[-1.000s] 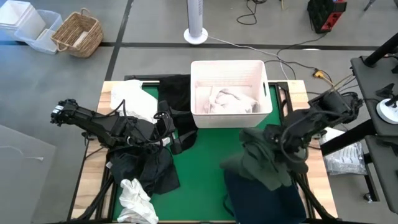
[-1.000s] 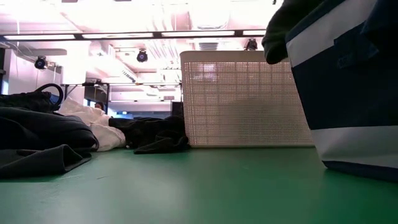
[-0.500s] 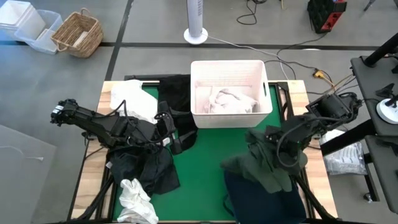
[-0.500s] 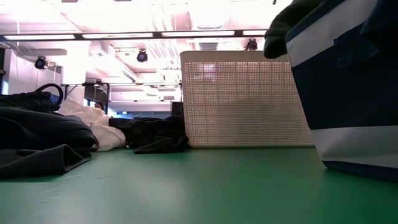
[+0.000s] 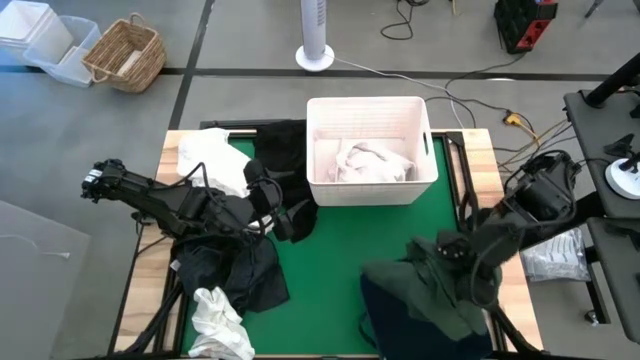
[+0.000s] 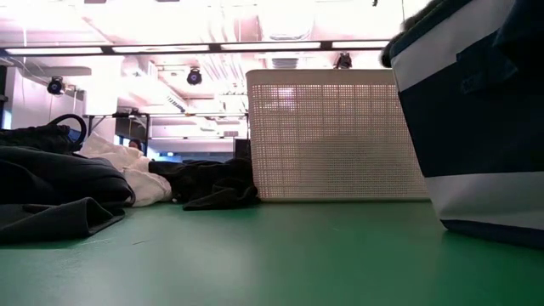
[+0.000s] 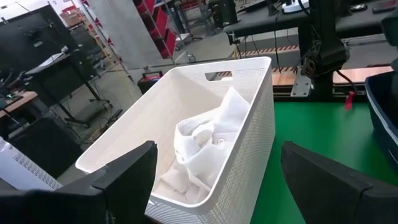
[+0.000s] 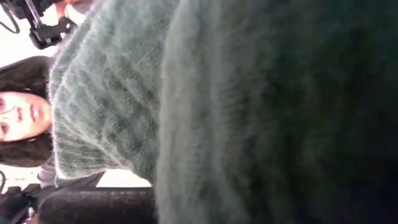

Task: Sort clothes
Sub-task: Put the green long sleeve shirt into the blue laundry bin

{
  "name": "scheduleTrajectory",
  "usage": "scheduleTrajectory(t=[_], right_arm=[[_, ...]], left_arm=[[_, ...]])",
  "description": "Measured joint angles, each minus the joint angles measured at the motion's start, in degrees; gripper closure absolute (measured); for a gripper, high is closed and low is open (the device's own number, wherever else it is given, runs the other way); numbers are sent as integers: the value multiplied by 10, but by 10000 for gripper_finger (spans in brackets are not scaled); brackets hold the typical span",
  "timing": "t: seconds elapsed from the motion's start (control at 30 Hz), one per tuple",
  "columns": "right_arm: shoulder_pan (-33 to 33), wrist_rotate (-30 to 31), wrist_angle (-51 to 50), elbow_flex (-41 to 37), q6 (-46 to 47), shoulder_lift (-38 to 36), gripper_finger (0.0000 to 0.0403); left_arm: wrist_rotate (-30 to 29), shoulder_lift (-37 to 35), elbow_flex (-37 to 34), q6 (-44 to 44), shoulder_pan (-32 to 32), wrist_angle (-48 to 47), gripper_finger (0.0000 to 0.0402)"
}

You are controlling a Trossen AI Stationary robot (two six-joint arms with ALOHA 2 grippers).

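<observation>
On the counter's [image 5: 340, 235] left, the left gripper [image 5: 283, 215] has edged toward the white bin [image 5: 318, 150], which holds a white garment [image 7: 208, 134]; its 2 fingers [image 7: 124, 177] stand apart and empty, above the black clothes [image 5: 235, 275] and white clothes [image 5: 215, 165] not yet sorted. On the right, the right gripper [image 5: 452, 250], fingers together on the green garment [image 5: 440, 290], has carried it a little further over the navy bin [image 5: 385, 320]. That likely means the dark piece is nearly sorted, with release the step in hand.
</observation>
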Motion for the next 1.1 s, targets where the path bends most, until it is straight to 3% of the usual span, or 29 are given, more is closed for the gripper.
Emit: scheduleTrajectory(t=[0.27, 0.63, 0.87, 1.1], right_arm=[[50, 45, -3, -11, 79, 0, 386], [56, 176, -15, -12, 87, 0, 386], [56, 253, -6, -13, 37, 16, 386], [56, 289, 123, -13, -77, 46, 386]], left_arm=[[0, 0, 0, -4, 0, 1, 87], [0, 0, 0, -5, 0, 0, 87], [0, 0, 0, -5, 0, 0, 87], [0, 0, 0, -5, 0, 1, 87]])
